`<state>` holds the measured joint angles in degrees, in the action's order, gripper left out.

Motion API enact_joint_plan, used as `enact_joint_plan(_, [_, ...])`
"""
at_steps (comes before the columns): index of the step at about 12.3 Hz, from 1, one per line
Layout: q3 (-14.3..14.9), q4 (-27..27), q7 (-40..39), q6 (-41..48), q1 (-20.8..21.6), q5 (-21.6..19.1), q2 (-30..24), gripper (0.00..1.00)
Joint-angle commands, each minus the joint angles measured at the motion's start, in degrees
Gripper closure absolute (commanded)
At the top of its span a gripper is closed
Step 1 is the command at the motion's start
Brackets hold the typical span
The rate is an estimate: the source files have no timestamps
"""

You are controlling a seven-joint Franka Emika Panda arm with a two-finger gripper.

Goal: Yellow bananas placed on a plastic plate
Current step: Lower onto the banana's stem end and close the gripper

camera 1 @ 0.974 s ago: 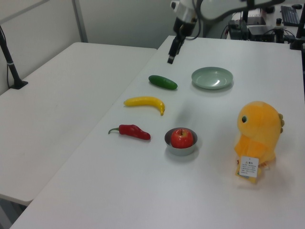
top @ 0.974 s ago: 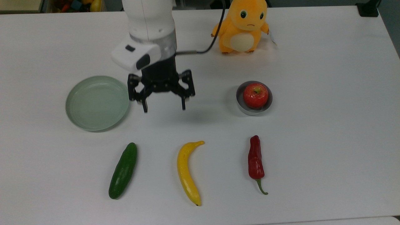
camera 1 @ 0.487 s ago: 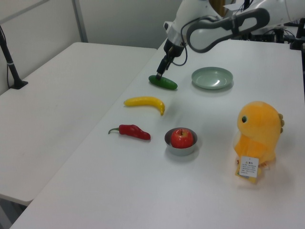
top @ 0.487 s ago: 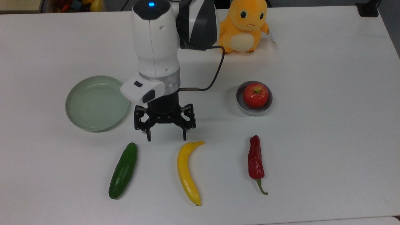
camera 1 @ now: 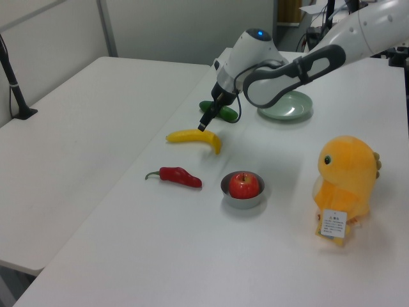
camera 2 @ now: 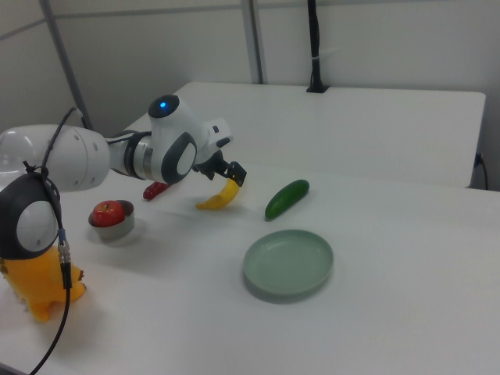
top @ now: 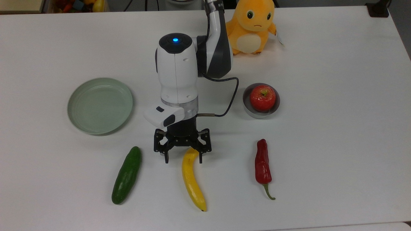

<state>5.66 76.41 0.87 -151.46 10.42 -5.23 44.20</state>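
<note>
- Change: the gripper point(top: 182, 157) has travelled from beside the plastic plate point(top: 100, 105) down the bench point(top: 337, 144) to the yellow banana point(top: 191, 179), and now sits over the banana's upper end in the top view.
- Jaws: spread wide, one finger on either side of that end, not yet pinching it.
- Yellow banana: lies flat on the bench, unmoved, between the dark green cucumber point(top: 127, 175) and the red chili pepper point(top: 263, 167); well apart from the plate.
- Plastic plate: holds nothing; lies beyond the cucumber from the banana in the left view.
- Judgement: approach is nearly done; closing and lifting are still to come. A grip so near the tip may let the long fruit swing.
- Surface: plain white bench, matte, lightly reflective.
- Other stock: red apple point(top: 262, 97) in a small grey bowl point(top: 248, 107), beyond the chili from the banana; orange plush toy point(top: 251, 25) further back.
- Room: pale partition walls; a second white table point(camera 1: 83, 128) adjoins.
</note>
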Motion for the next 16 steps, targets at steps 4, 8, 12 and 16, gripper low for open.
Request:
enact_joint_plan(4, [0.23,-1.00,1.86,-4.90,0.91,2.33,2.99,0.00])
enact_joint_plan(8, [0.23,-0.12,1.86,-4.99,0.92,4.53,3.00,0.09])
enact_joint_plan(12, [0.23,0.49,1.51,-4.90,0.83,5.67,3.00,0.83])
enact_joint_plan(16, [0.23,0.58,1.33,-4.55,0.57,7.34,2.47,1.00])
